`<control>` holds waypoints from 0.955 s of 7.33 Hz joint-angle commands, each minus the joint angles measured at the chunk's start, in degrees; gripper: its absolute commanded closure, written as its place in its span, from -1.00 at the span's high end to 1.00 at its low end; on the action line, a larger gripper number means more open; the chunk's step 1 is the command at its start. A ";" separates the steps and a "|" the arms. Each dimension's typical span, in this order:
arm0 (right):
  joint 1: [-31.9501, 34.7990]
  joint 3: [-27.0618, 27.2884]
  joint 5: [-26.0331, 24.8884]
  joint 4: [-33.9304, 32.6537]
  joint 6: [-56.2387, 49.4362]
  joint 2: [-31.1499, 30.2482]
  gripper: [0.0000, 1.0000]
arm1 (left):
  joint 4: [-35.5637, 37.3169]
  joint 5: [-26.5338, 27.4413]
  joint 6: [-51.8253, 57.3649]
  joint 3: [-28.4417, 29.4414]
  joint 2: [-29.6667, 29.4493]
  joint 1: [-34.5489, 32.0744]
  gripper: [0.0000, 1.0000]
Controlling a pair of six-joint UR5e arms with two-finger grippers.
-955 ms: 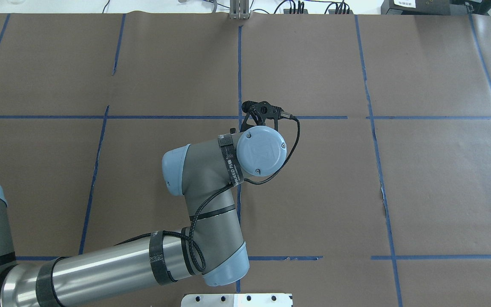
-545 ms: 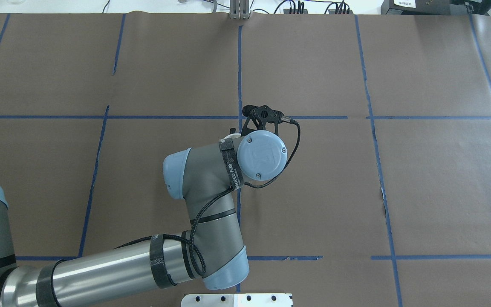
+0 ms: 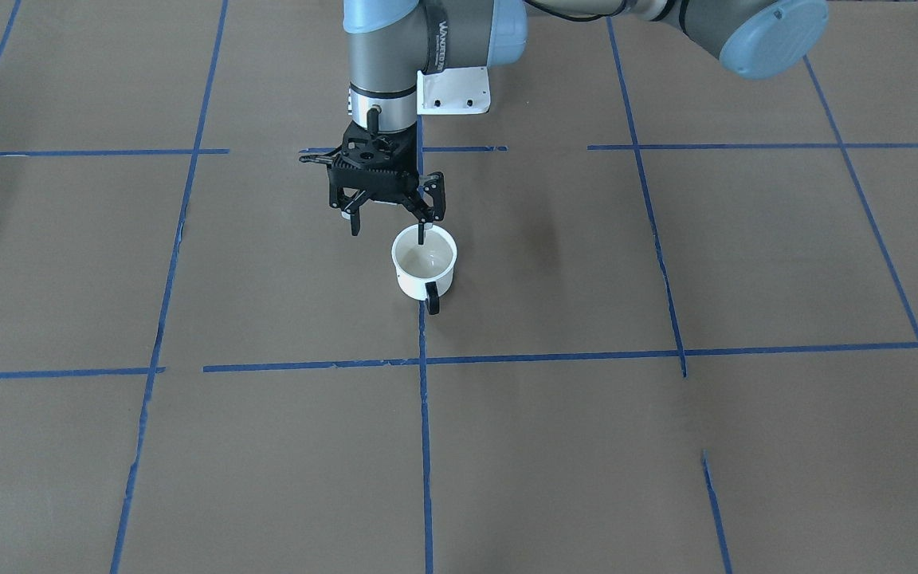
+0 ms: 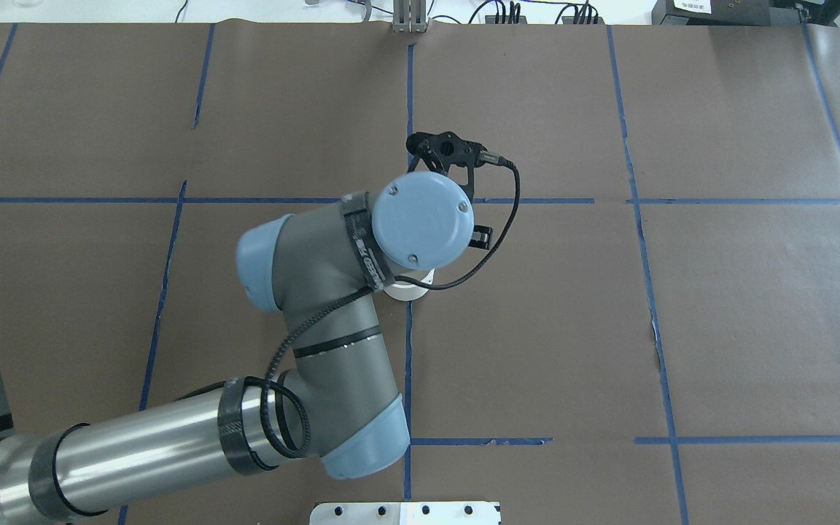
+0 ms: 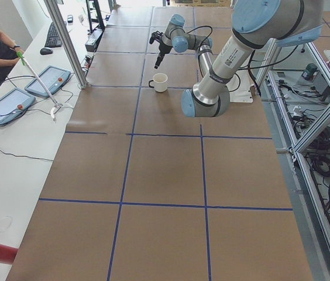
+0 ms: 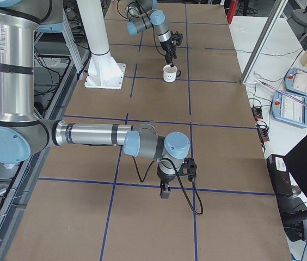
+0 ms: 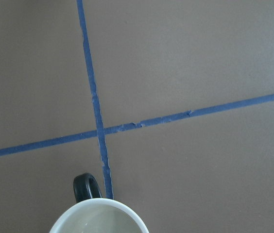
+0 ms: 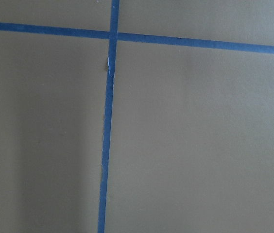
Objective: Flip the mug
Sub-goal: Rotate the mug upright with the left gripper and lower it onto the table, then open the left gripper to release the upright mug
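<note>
The mug (image 3: 425, 269) stands mouth-up on a blue tape line (image 3: 425, 414), handle away from the robot. Any move should probably go straight up or down, so the fingertip (image 3: 423, 233) over the opening misses the rim. The left gripper (image 3: 389, 229) points straight down, jaws wide. Whether the right gripper (image 6: 165, 190) is spread, I cannot tell.

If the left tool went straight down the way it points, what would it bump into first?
Most likely the mug: one finger of the open left tool hangs over its rim, the other over bare table beside it. Depth is unclear, so that finger might slip just inside.
</note>
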 commanded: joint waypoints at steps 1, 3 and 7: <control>0.00 0.00 0.00 0.00 0.00 0.03 1.00 | 0.45 -8.04 7.42 -6.57 4.53 -7.93 1.00; 0.00 0.00 0.00 0.00 0.00 -0.06 1.00 | -0.07 -11.32 14.69 -11.48 11.45 -13.49 1.00; 0.00 0.00 0.00 0.00 0.00 0.03 1.00 | 0.10 -21.10 33.88 -11.17 20.44 -24.96 1.00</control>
